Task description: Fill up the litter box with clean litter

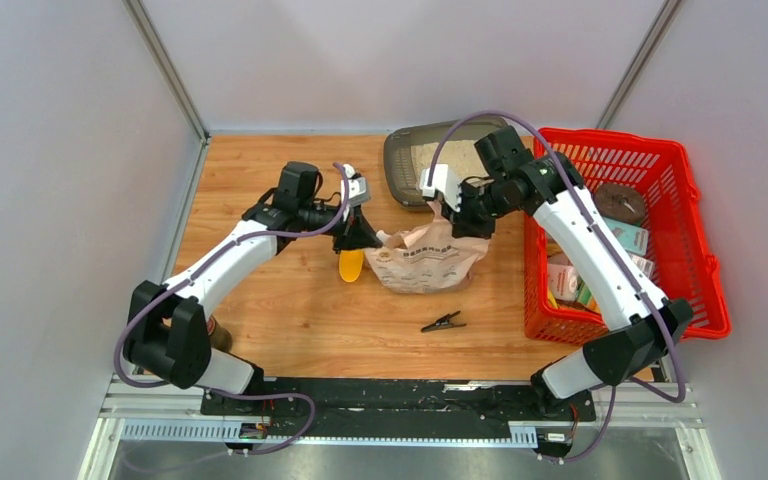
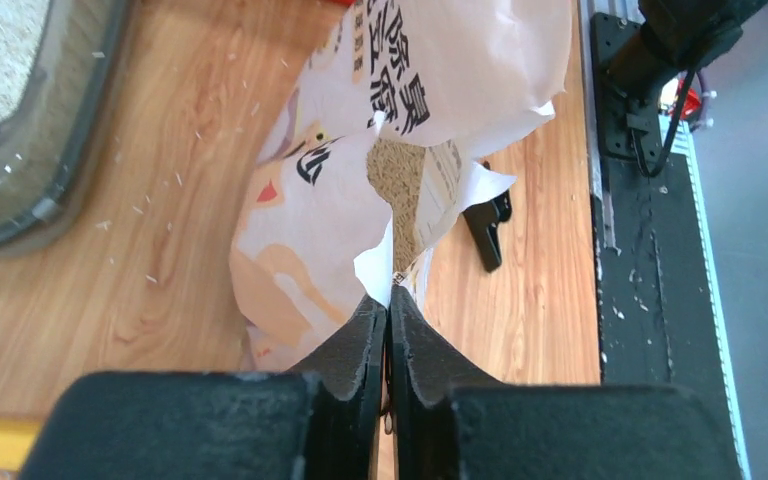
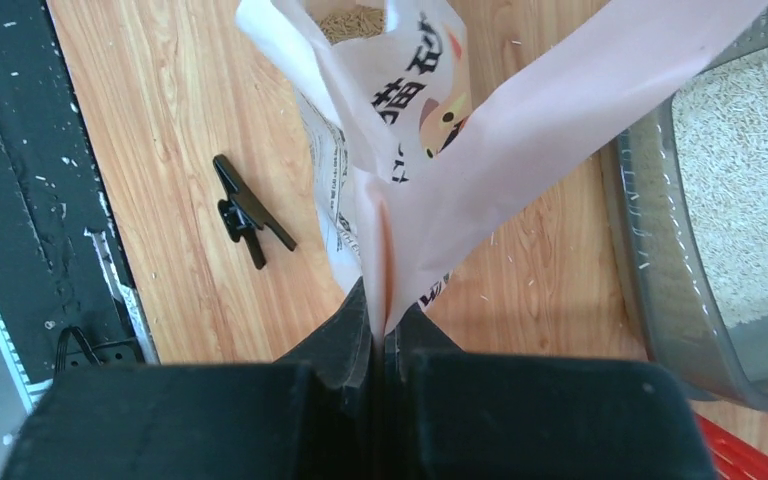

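The dark grey litter box (image 1: 400, 175) sits at the back of the table with pale clean litter (image 1: 428, 157) in it. It also shows in the right wrist view as the litter box (image 3: 660, 290) holding litter (image 3: 740, 170), and in the left wrist view as the litter box (image 2: 30, 190). A pale printed litter bag (image 1: 425, 262) stands in front of it, its mouth open on brownish granules (image 2: 397, 180). My left gripper (image 1: 358, 235) (image 2: 388, 300) is shut on the bag's left top edge. My right gripper (image 1: 460, 215) (image 3: 382, 325) is shut on the bag's (image 3: 480, 150) right top edge.
A yellow scoop (image 1: 350, 266) lies left of the bag, under my left gripper. A black clip (image 1: 443, 322) (image 3: 248, 212) lies in front of the bag. The red mesh basket (image 1: 700, 250) with several packets stands at the right. Stray granules dot the wood near the litter box.
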You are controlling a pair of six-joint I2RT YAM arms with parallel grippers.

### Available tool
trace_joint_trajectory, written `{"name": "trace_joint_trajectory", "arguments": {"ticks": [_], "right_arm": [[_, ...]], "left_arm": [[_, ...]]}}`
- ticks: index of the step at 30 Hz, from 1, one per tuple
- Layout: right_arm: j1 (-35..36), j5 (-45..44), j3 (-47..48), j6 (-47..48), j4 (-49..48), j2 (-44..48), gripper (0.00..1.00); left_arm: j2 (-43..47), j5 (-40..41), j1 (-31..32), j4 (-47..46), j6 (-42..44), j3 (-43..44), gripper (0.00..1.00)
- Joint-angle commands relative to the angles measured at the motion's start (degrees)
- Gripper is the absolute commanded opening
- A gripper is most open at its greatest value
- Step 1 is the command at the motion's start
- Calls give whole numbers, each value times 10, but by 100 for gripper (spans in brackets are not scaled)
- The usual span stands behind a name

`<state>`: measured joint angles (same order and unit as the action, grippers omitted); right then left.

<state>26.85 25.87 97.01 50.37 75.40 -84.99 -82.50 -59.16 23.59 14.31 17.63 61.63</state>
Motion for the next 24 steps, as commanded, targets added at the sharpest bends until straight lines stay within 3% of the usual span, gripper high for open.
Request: {"name": "trace_joint_trajectory", "arguments": {"ticks": [1,2,4,5,7,11,16,20,24], "right_arm": [[0,17,-2,-19,-49,-26,0],[-4,16,-3,-22,-52,-30,0],[-22,26,-3,-32,-59,-33,6],[-30,31,-2,-38,-60,-32,18],[-54,56,-8,-61,-63,-21,51],[-67,82,-79,-65,-91,52,77],[-67,82,-217,-97,-190,159,85],[-68,50,-256,-100,-211,180,85],[-68,34,-270,-109,-226,204,85]], "left_arm": [[46,-3,-10,75,77,-12,25],[52,-3,-13,61,68,-20,46],[84,7,-14,35,61,-51,60],[95,9,-18,15,57,-62,69],[126,16,-20,12,69,-85,71],[161,32,-22,-31,107,-140,71],[132,37,-19,-148,34,-173,72],[114,57,-8,-263,-35,-181,73],[110,51,-2,-291,-62,-179,73]]}}
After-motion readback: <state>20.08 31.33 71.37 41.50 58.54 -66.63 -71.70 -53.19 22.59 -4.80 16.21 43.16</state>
